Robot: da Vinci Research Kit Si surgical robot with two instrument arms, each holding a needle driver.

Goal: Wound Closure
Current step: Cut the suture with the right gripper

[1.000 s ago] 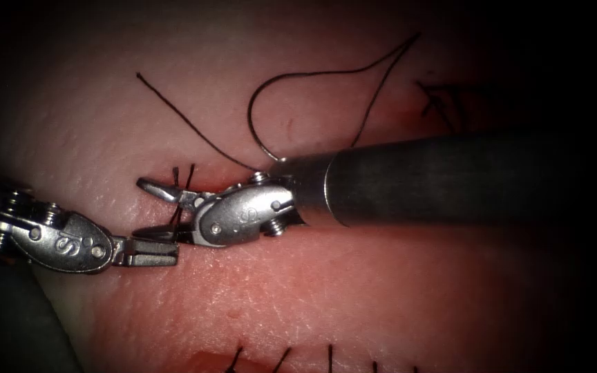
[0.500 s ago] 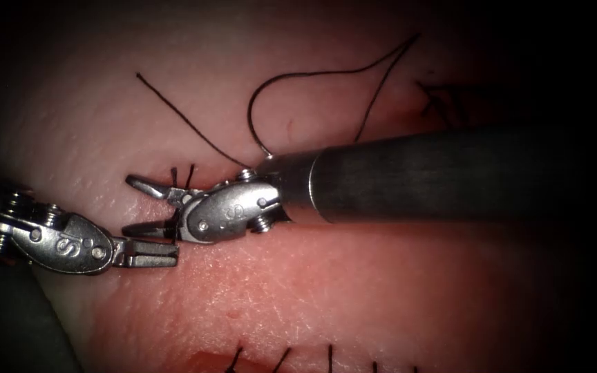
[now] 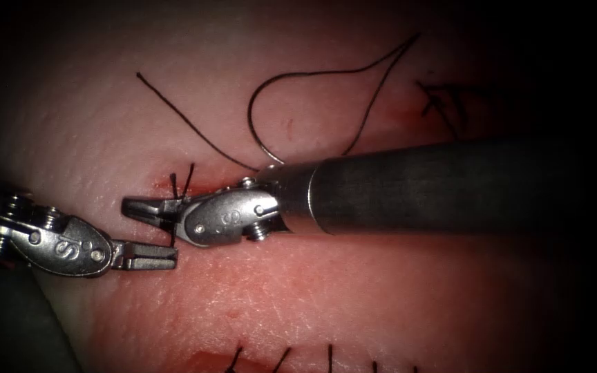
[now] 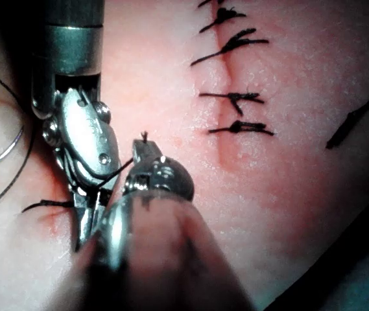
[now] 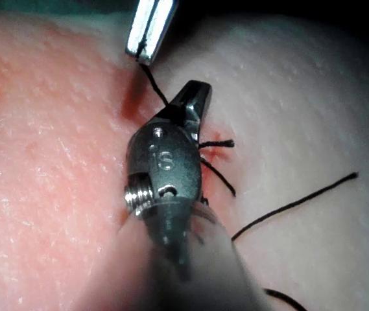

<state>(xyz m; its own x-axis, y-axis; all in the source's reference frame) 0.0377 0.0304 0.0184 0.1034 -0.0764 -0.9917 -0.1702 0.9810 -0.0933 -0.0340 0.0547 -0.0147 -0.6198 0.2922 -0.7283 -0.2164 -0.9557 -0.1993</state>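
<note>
The left tool [image 3: 153,255] lies low near the tissue's [image 3: 381,290] left edge, its jaws pressed together on a short strand of thread [image 3: 172,233] that rises to the knot [image 3: 177,183] at the cut. The right tool [image 3: 148,208] reaches in from the right edge, its jaws closed around that same strand just above the left tool's tip. A loose loop of thread [image 3: 298,76] lies on the tissue toward its far edge, running under the right tool's shaft [image 3: 450,186]. I cannot make out the needle. Finished stitches [image 3: 329,356] cross another cut at the tissue's near edge.
</note>
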